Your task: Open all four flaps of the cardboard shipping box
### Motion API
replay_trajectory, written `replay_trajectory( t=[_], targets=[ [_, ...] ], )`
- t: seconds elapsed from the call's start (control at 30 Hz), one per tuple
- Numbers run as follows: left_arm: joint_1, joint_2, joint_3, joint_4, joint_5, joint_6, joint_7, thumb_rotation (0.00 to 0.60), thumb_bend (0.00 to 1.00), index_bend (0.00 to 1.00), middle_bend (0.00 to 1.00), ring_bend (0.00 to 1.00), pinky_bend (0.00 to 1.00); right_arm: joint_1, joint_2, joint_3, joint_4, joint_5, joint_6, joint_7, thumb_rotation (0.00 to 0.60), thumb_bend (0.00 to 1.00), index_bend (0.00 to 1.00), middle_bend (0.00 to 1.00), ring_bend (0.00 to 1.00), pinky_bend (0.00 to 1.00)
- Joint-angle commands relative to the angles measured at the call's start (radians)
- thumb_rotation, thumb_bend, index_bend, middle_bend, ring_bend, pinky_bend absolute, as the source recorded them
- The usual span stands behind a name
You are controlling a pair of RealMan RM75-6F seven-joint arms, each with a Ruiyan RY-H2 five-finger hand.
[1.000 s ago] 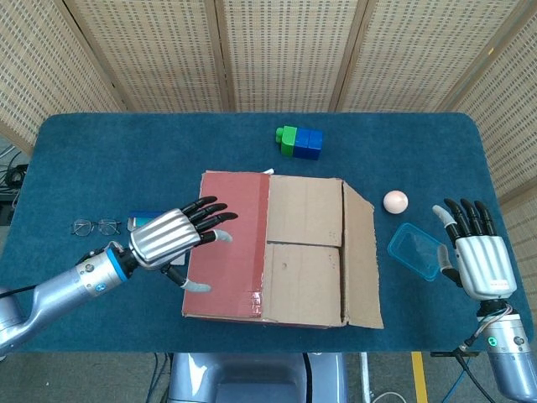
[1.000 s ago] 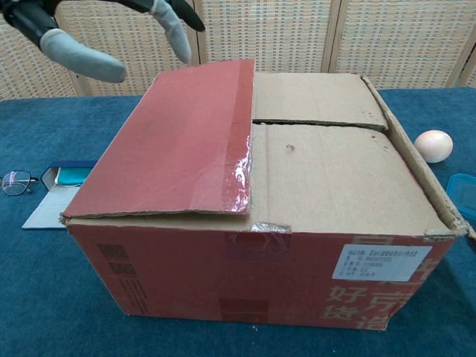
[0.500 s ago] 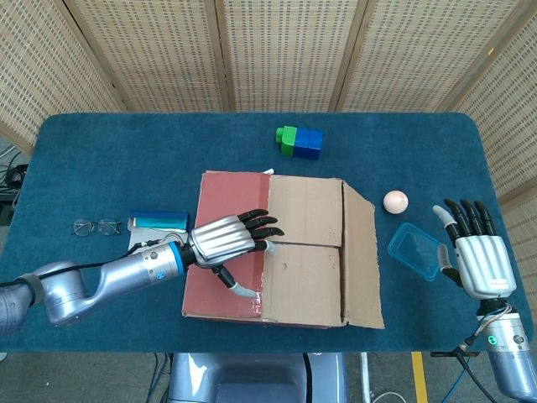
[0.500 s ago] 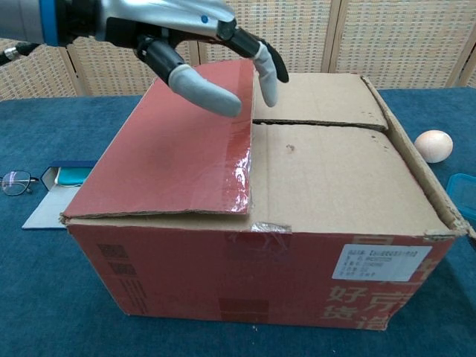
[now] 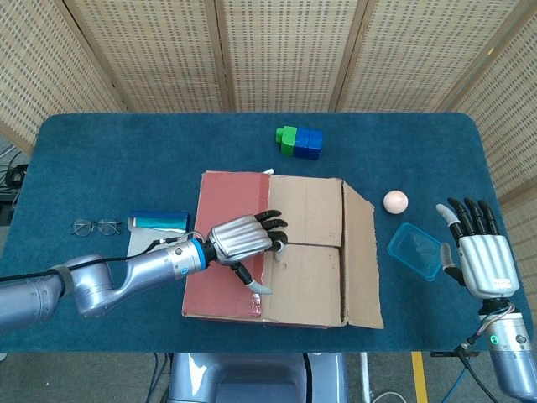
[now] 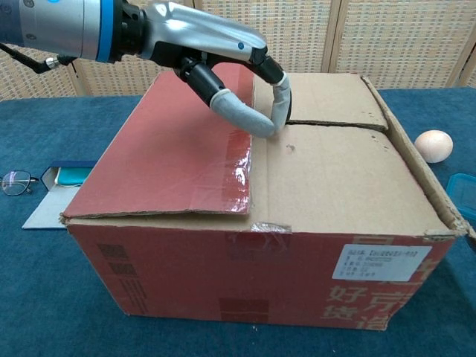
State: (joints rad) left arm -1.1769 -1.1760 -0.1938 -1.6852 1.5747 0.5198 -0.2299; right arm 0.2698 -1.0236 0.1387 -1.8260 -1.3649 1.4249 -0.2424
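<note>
The cardboard box (image 5: 306,252) stands mid-table. Its red taped left flap (image 5: 222,201) lies flat on top, two brown flaps (image 5: 306,210) lie shut beside it, and the right flap (image 5: 361,252) stands slightly raised. My left hand (image 5: 243,239) reaches over the red flap with its fingers curled down. In the chest view the left hand (image 6: 216,52) has its fingertips (image 6: 281,111) touching the box top (image 6: 335,178) at the red flap's inner edge, by the seam between the brown flaps. Off to the right, my right hand (image 5: 480,260) is open and holds nothing.
Green and blue blocks (image 5: 299,142) sit behind the box. A pale ball (image 5: 395,201) and a clear blue container (image 5: 417,250) lie to the right of the box, near my right hand. Glasses (image 5: 95,226) and a blue case (image 5: 158,220) lie to the left.
My left hand has moved right across the red flap and lowered, its fingers curling down onto the flap's inner edge. The right hand and the flaps have stayed put.
</note>
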Motion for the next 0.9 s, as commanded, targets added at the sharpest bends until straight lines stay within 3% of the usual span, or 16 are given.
replay_trajectory(
  t=[0.03, 0.47, 0.9],
  targets=[
    [-0.003, 0.002, 0.005, -0.001, -0.02, 0.003, 0.017, 0.172, 0.11, 0.41, 0.29, 0.12, 0.0, -0.001, -0.002, 0.001, 0.002, -0.001, 0.0, 0.001, 0.6, 0.62, 0.13, 0.11, 0.0, 0.0],
    [0.012, 0.032, 0.024, -0.008, -0.05, 0.037, 0.048, 0.173, 0.11, 0.48, 0.41, 0.22, 0.0, -0.004, -0.009, 0.011, 0.006, -0.005, -0.003, 0.007, 0.6, 0.62, 0.13, 0.11, 0.0, 0.0],
    [0.052, 0.134, 0.02, -0.063, -0.04, 0.122, 0.03, 0.172, 0.1, 0.48, 0.43, 0.24, 0.0, -0.004, -0.009, 0.022, 0.006, 0.001, -0.012, 0.011, 0.6, 0.62, 0.13, 0.11, 0.0, 0.0]
  ],
)
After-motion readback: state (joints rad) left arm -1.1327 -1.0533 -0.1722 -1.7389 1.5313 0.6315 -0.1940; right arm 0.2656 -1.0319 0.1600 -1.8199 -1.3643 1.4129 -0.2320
